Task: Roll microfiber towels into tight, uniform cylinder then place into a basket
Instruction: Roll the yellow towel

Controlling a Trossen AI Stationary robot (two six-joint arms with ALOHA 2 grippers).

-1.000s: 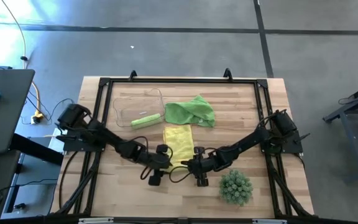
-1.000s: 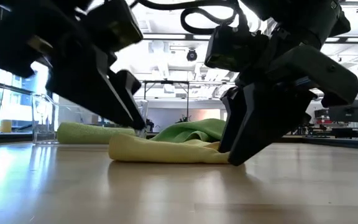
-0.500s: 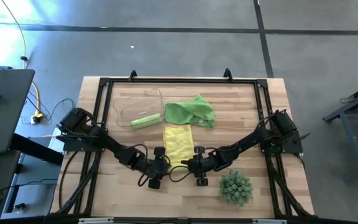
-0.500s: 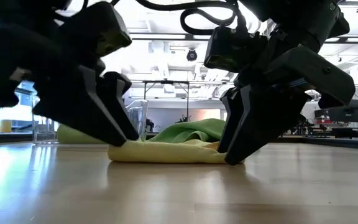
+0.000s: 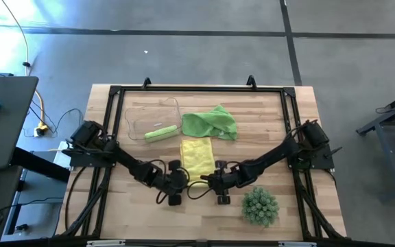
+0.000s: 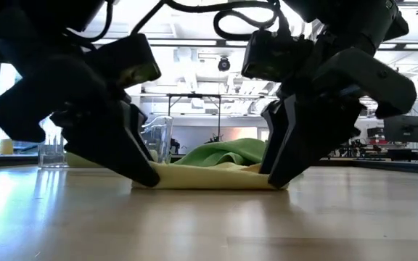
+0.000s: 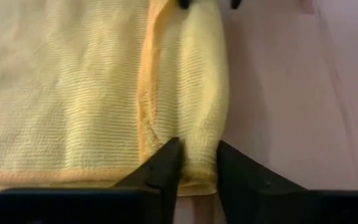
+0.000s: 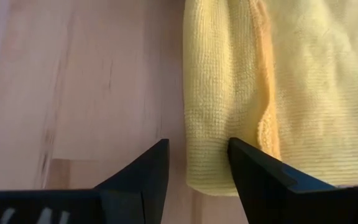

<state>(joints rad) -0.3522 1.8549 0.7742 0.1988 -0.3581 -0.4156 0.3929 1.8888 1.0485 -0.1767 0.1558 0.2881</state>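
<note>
Yellow towel (image 7: 185,93) rolled edge pinched by left hand (image 7: 197,165); right hand (image 8: 197,165) straddles it, open.

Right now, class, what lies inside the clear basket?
One rolled green towel lies along the front wall of the basket. The rest of its floor shows bare through the clear plastic. Whether anything sits beneath the roll cannot be seen.

Flat towel (image 5: 197,157) at bench (image 5: 280,123) centre; crumpled towel (image 5: 210,123) behind it, basket (image 5: 153,118) to that towel's left (rolled towel (image 5: 161,132) inside). Left pincer (image 5: 179,176) and right pincer (image 5: 211,180) flank the flat towel's near edge; plant (image 5: 260,206) front right.
</note>
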